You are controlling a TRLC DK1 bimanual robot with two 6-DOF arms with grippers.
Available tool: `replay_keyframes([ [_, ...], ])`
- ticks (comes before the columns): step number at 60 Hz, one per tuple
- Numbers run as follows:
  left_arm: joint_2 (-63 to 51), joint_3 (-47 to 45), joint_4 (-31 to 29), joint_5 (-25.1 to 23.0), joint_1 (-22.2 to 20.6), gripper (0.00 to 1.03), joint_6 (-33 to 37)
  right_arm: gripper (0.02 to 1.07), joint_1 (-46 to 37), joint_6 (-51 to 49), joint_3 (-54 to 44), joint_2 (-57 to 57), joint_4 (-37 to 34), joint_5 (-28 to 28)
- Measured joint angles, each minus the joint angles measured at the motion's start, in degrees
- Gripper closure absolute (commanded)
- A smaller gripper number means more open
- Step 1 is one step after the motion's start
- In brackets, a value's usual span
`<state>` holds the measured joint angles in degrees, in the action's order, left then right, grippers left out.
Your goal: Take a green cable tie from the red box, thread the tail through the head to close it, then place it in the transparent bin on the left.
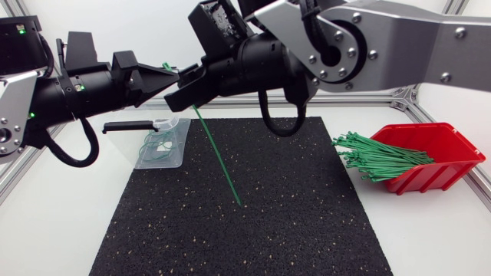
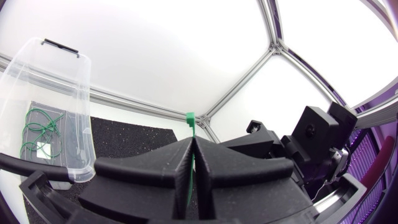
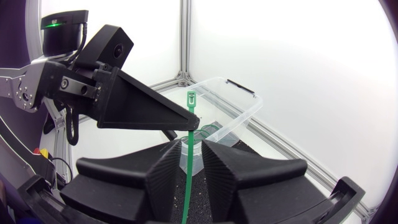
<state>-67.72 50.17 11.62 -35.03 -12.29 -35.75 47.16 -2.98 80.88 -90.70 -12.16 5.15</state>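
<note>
Up above the black mat [image 1: 253, 230], the left gripper [image 2: 194, 158] is clenched on a green cable tie [image 1: 219, 157] just below its head [image 2: 190, 118], and the small square eye pokes up past the tips of the two wedge fingers. From that grip the strap runs down on a steep slant towards the middle of the mat. It is one long straight line, with the tail [image 1: 237, 199] ending at or just over the mat; I cannot tell if it touches. The right gripper [image 3: 191, 165] sits close under the left one with its fingers parted. The strap passes through the gap between them, nearer one finger than the other, and looks loose rather than pinched. The right arm is therefore the one placed to take the strap and bring the tail round. The head is above both grippers and the tail far below, so as I judge it the next move depends on bending that long axis back on itself. The tie looks like thin, springy plastic, stiff enough to stay straight. The mat is rough speckled rubber on a smooth white surface [image 1: 61, 230]. The transparent bin [image 1: 181, 134] stands at the mat's far left corner with a few looped ties [image 1: 157, 146] inside. The red box [image 1: 449, 149] is well off to the right, with a bundle of green ties [image 1: 376, 157] spilling over its lip.
</note>
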Motion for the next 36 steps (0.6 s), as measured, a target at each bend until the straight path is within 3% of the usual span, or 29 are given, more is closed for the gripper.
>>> replay_keyframes([
  [36,1.6,0.0,-1.1,0.0,0.7,1.00,0.4,0.50,-4.2,-1.5,-0.9,-1.7,1.4,-0.7],
])
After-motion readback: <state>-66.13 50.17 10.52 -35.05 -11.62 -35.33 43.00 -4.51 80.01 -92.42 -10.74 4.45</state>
